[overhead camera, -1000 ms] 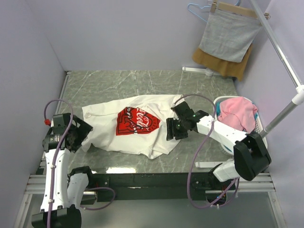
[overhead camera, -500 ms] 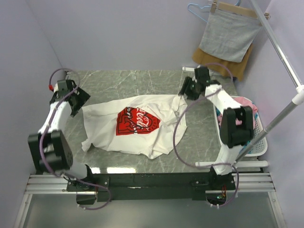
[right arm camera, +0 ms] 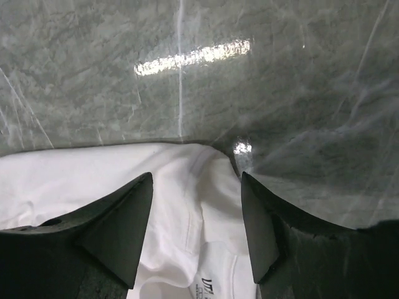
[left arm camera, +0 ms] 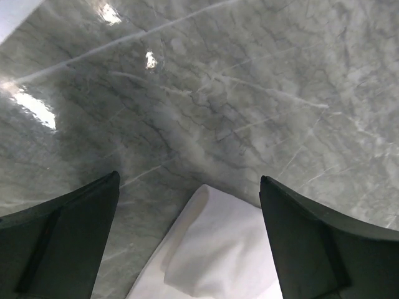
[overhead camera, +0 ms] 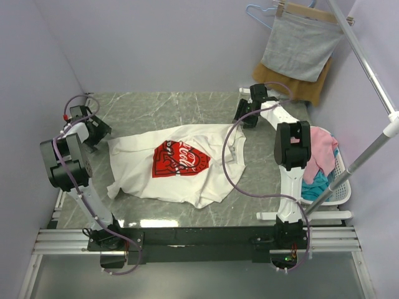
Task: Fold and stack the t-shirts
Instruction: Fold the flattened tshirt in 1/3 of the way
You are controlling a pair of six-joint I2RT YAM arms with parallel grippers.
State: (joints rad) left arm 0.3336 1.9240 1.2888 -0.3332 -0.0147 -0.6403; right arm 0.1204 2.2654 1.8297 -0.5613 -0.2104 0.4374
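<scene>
One white t-shirt (overhead camera: 181, 165) lies spread on the marble table, its red chest print (overhead camera: 179, 158) facing up. My left gripper (overhead camera: 95, 129) hovers at the shirt's far left corner. In the left wrist view its jaws (left arm camera: 189, 180) stand wide open, with a white cloth corner (left arm camera: 215, 249) lying loose between them. My right gripper (overhead camera: 244, 118) is at the shirt's far right corner, by the collar. It (right arm camera: 196, 177) is open over the neck area, where a printed label (right arm camera: 209, 285) shows. Neither gripper holds anything.
A white basket (overhead camera: 341, 180) with pink and teal clothes stands at the right edge. A grey cloth (overhead camera: 299, 47) and a mustard-brown cloth (overhead camera: 293, 84) hang at the back right. A slanted metal rail (overhead camera: 374, 149) crosses the right side. Walls close in on the left and back.
Both arms have swung from the near side of the shirt out to its far corners. The right jaws have opened a little wider. The shirt lies about where it was.
</scene>
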